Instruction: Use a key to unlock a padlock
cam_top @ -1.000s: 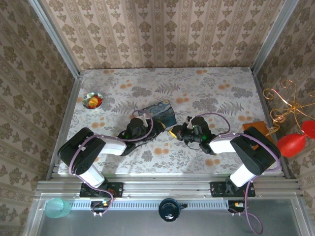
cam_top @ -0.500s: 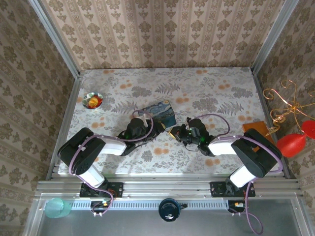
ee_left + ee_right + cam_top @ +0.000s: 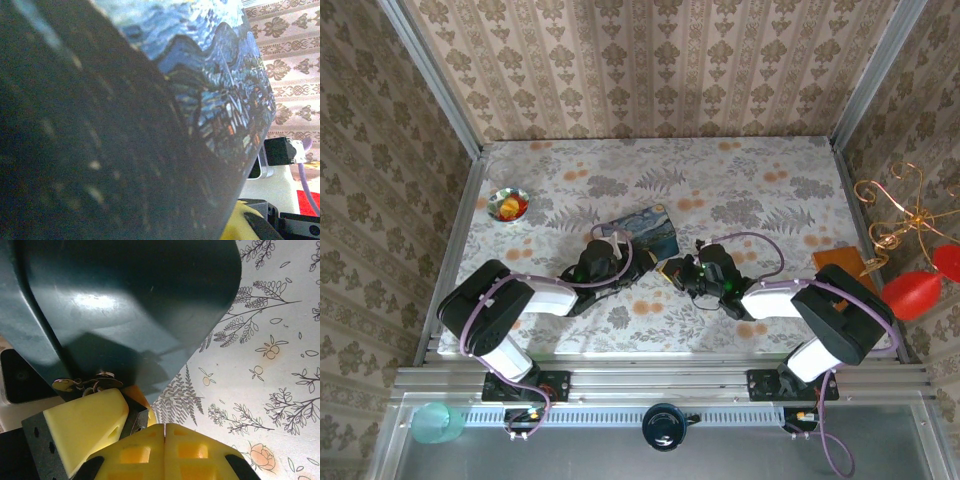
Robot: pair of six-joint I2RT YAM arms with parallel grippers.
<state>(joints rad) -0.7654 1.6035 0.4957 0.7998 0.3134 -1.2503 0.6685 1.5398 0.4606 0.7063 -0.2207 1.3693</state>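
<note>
Pressing flat against each other, the two yellow fingers of the right gripper meet along a straight seam, shut. From the right wrist, one yellow finger of the left gripper sits just to their left, pointing back at them. Whether the left gripper is apart or clamped cannot be told.

Just above that finger, at the shaded lower edge of the tin, is what seems to be the padlock. It shows as pale metal loops and a round stud, with the dark body lost in shadow, so the reading is unsure.

The blue starry-night tin looms over both grippers. The right wrist view catches its teal underside and a rounded corner. The left wrist camera is nearly against its painted face, which slopes down to a long edge at the right.

From above, the two grippers sit nose to nose at the tin's near edge, with very little room between them.

Right of the tin's corner the floral worktop lies open, as does its far half up to the back wall. A small bowl sits well apart near the left edge, and a brown block lies at the right edge.
</note>
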